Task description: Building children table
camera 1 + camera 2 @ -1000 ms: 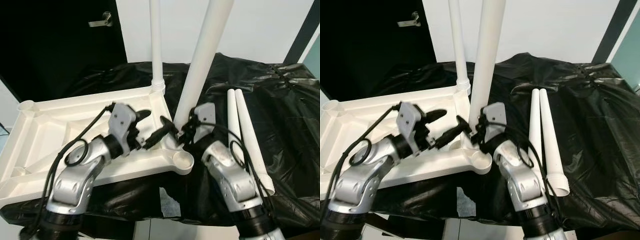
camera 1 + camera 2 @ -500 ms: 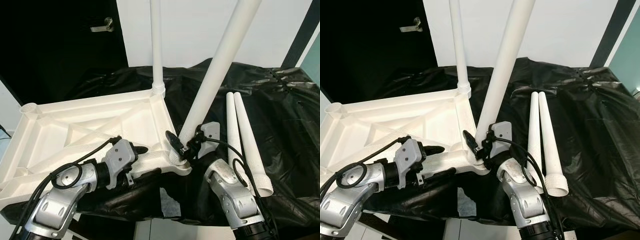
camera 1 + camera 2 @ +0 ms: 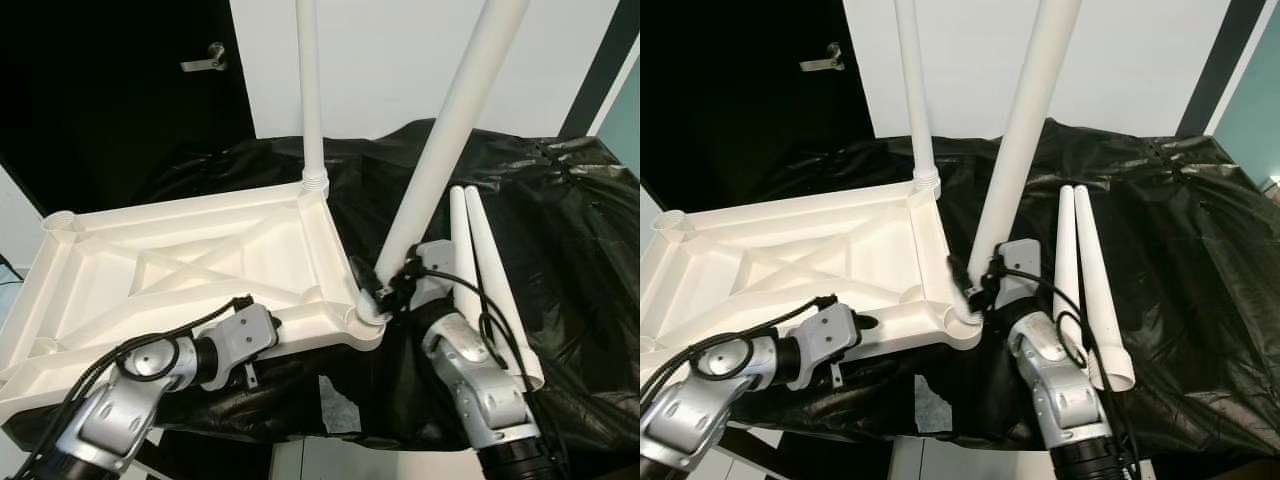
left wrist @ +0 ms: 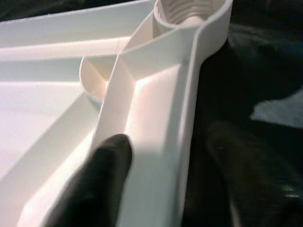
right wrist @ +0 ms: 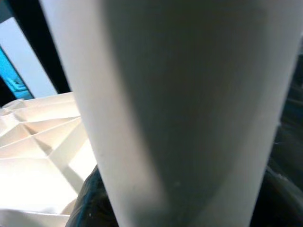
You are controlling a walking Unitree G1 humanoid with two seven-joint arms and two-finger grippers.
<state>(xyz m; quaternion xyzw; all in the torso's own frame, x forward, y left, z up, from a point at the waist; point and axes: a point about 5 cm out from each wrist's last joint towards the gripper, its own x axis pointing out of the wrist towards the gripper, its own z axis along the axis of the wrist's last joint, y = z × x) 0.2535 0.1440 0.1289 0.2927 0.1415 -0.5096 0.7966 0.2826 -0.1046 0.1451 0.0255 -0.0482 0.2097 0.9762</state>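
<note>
The right gripper [image 3: 388, 292], clamped on a leaning white leg [image 3: 450, 130], has lowered its foot into the tabletop [image 3: 180, 265] corner socket at five o'clock, while the left gripper [image 4: 156, 189] now straddles the near rim, still open.

A surface draped in crinkled black plastic sheeting [image 3: 560, 220] carried everything. Directly on it lay the upturned white plastic tabletop [image 3: 180, 265], ribbed underside up, and just to the right two loose white tapered plastic legs [image 3: 478, 255], side by side and touching.
</note>
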